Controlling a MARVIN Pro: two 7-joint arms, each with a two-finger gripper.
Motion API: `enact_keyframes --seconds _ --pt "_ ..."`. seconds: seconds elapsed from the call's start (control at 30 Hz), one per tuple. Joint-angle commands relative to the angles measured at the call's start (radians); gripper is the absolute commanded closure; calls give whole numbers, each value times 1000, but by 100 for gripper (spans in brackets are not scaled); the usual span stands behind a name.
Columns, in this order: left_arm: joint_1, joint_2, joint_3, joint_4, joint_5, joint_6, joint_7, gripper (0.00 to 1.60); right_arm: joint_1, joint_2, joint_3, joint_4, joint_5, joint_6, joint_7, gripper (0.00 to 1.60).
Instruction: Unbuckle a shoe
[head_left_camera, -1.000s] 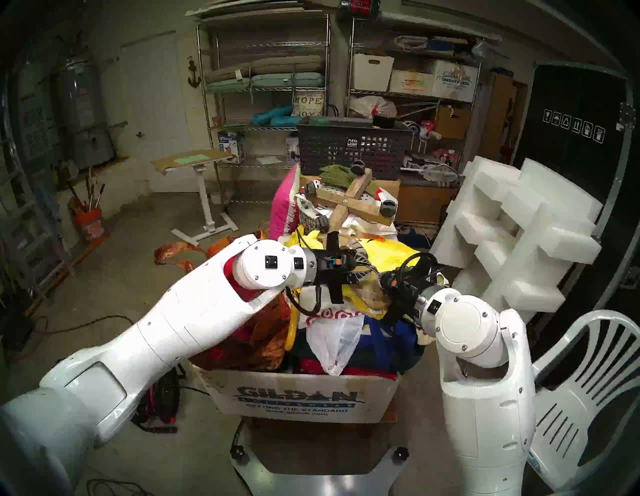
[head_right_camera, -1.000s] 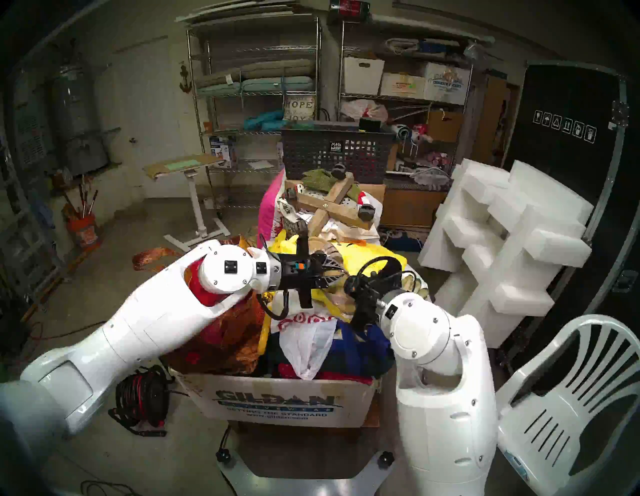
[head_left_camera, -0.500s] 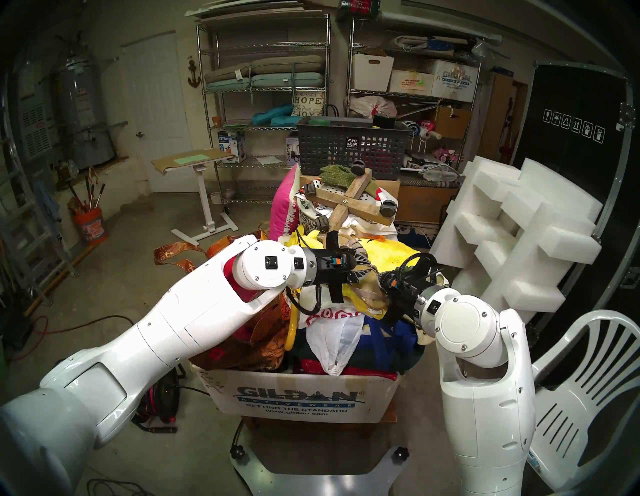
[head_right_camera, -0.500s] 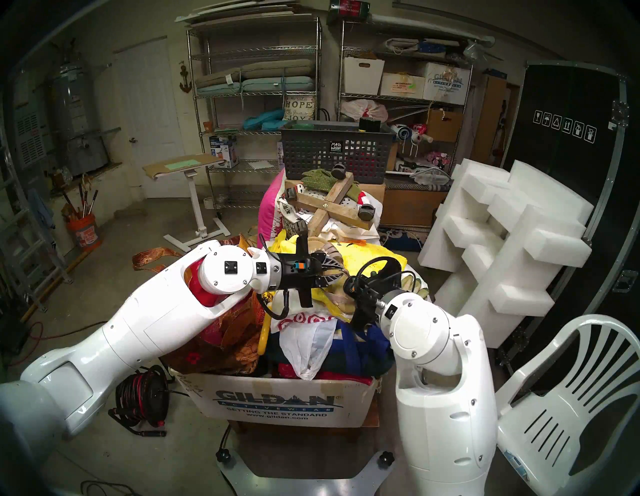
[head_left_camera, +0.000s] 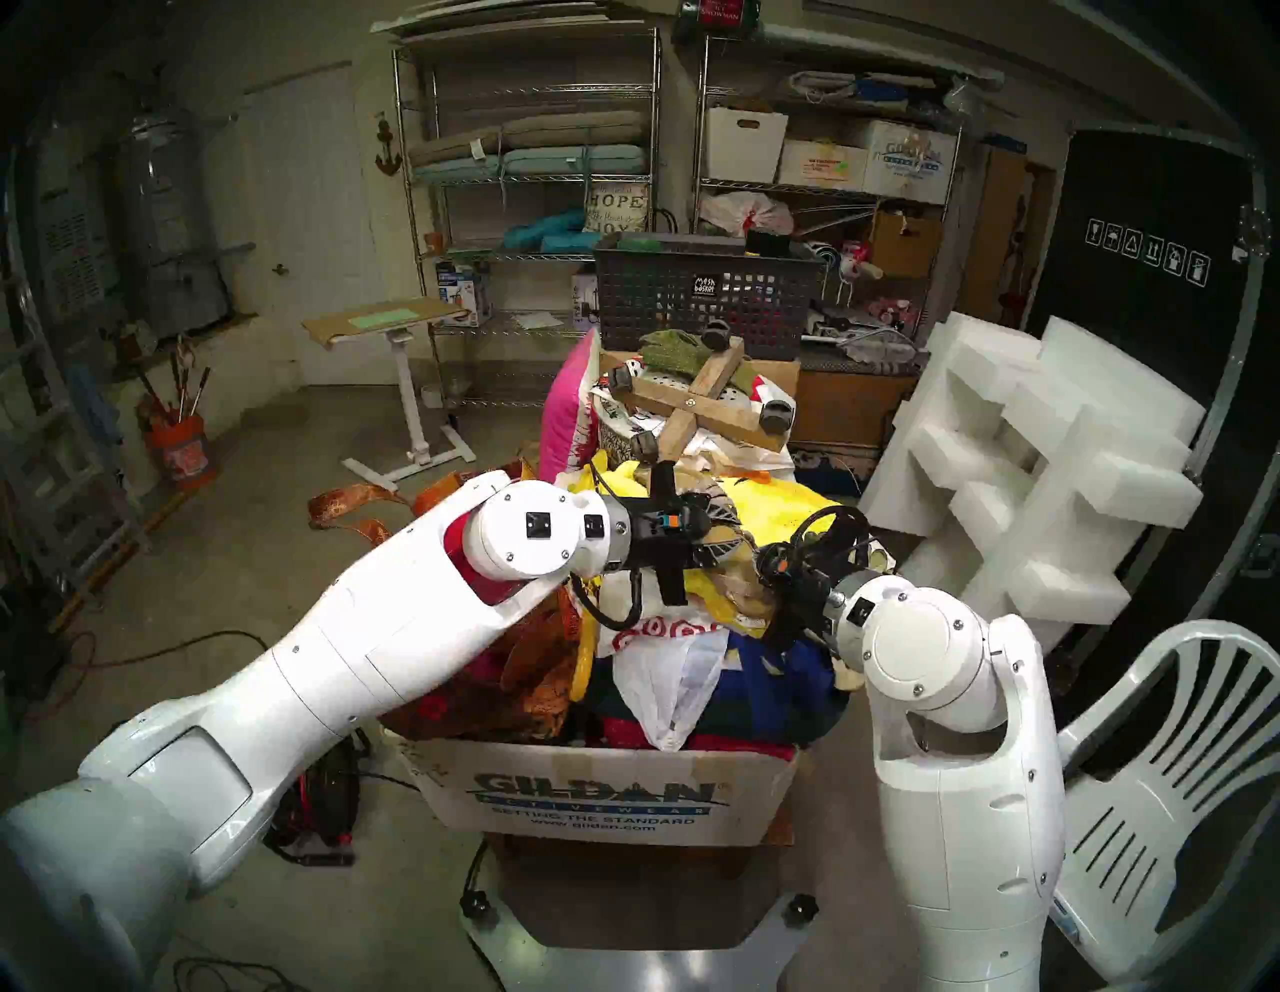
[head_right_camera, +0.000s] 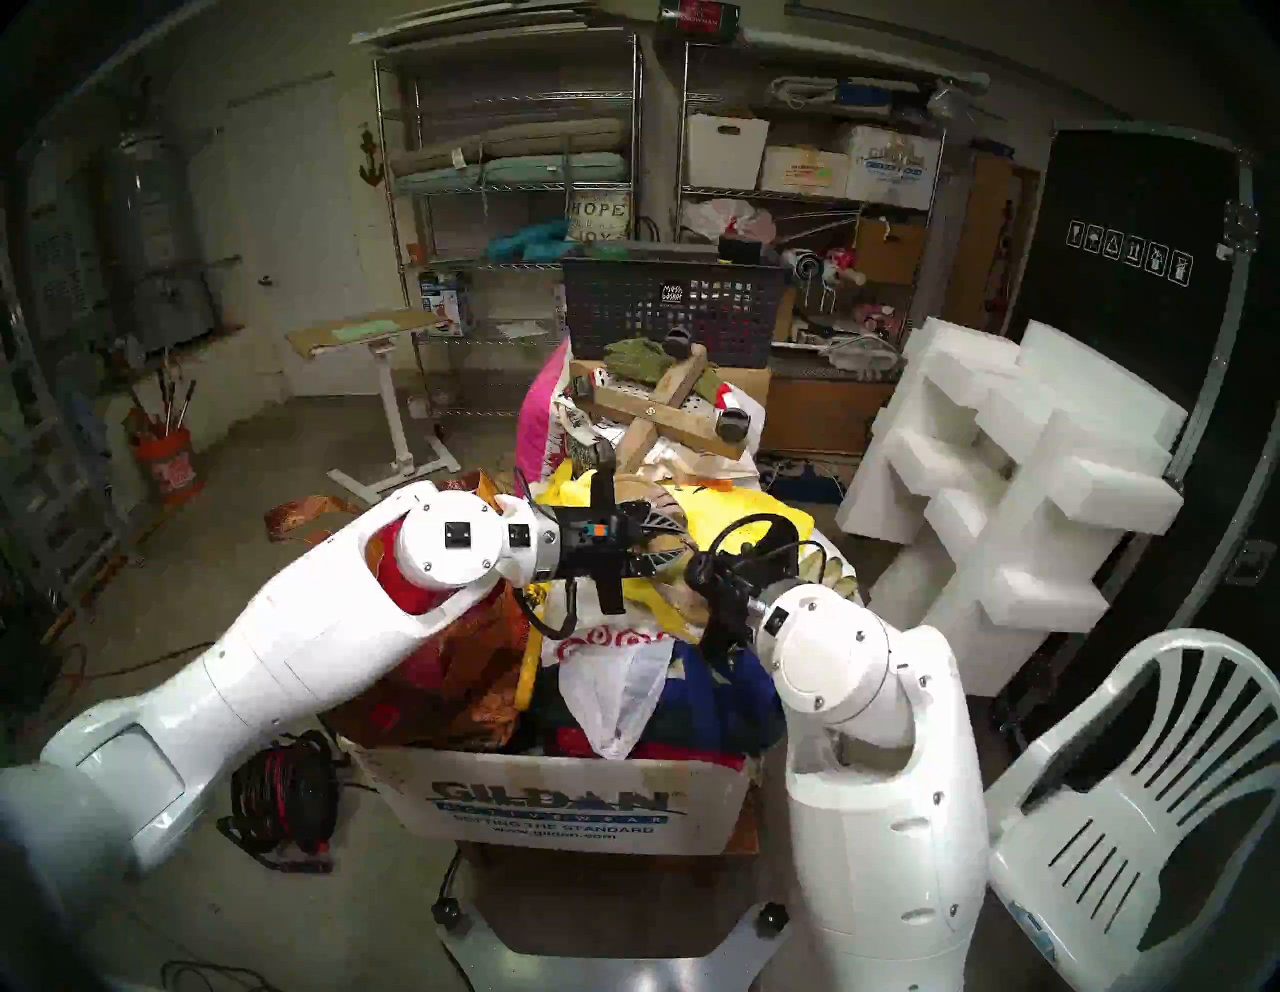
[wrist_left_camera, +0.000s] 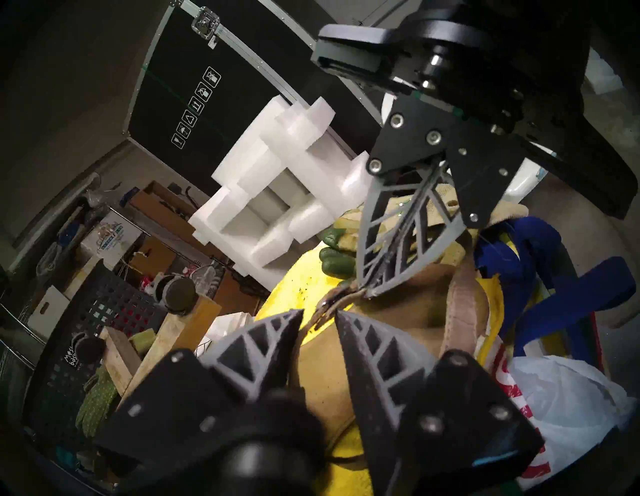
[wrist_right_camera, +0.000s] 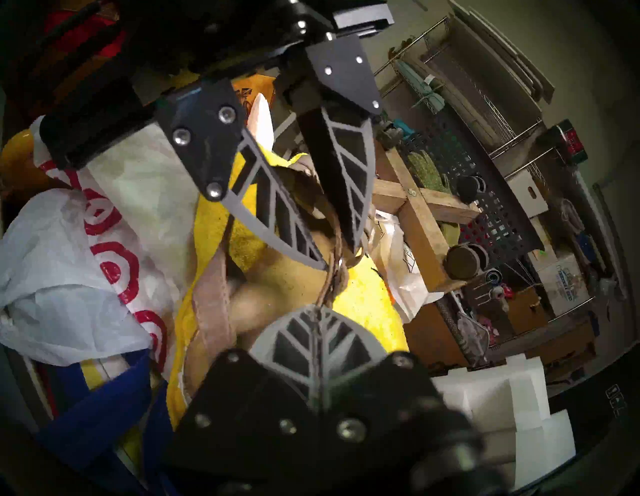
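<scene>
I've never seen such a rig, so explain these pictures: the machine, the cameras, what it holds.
A robot with two white arms, each ending in a two-fingered gripper. Two pictures come from its head, two from cameras on its wrists. Below stands a cardboard box heaped with plastic bags and yellow cloth, a tan strappy sandal on top. The right gripper is shut on the sandal's thin brown strap; the left gripper is open, fingertips either side of it.

two robot arms, each with one gripper: left gripper (wrist_left_camera: 318, 317), right gripper (wrist_right_camera: 317, 310). one sandal (wrist_left_camera: 325, 374). several cardboard boxes (head_left_camera: 596, 796). one mesh basket (head_left_camera: 699, 298). one white plastic chair (head_left_camera: 1163, 776). two wire shelving units (head_left_camera: 526, 208).
</scene>
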Motion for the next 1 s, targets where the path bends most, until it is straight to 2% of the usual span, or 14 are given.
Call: enact_keyframes --seconds 0.0,0.27,0.4,0.47,0.5,0.53,0.57,0.6,0.63,0.73,0.77,0.8,0.97 --pt "-12 9 -12 -9 -13 -14 -14 93 23 -9 -15 -8 -3 4 -3 160" --pt "-8 10 -7 13 -13 -27 -10 87 26 -10 -22 -16 -7 12 0 160" --pt "-11 8 -7 22 -13 -30 -8 90 25 -10 -22 -18 -5 12 0 160" --pt "-13 7 -7 25 -11 -31 -7 104 24 -10 -22 -25 -2 14 5 160" --pt "-13 7 -7 25 -11 -31 -7 104 24 -10 -22 -25 -2 14 5 160" --pt "-14 5 -7 25 -9 -30 -5 136 25 -9 -20 -29 5 12 11 160" --pt "-14 5 -7 25 -9 -30 -5 136 25 -9 -20 -29 5 12 11 160" --pt "-12 4 -7 24 -3 -25 6 143 24 -9 -20 -30 7 11 13 160" --pt "-15 2 -5 28 -3 -29 4 160 20 -9 -19 -35 13 8 16 160" --pt "-16 2 -3 29 5 -36 14 160 17 -11 -15 -42 25 5 25 160" --pt "-16 1 -4 30 5 -36 16 160 15 -12 -13 -46 28 5 28 153" --pt "-16 -2 -7 30 6 -37 21 160 8 -14 -7 -62 46 0 39 122" --pt "-18 -3 -7 33 6 -41 15 160 4 -22 9 -104 67 5 54 109"
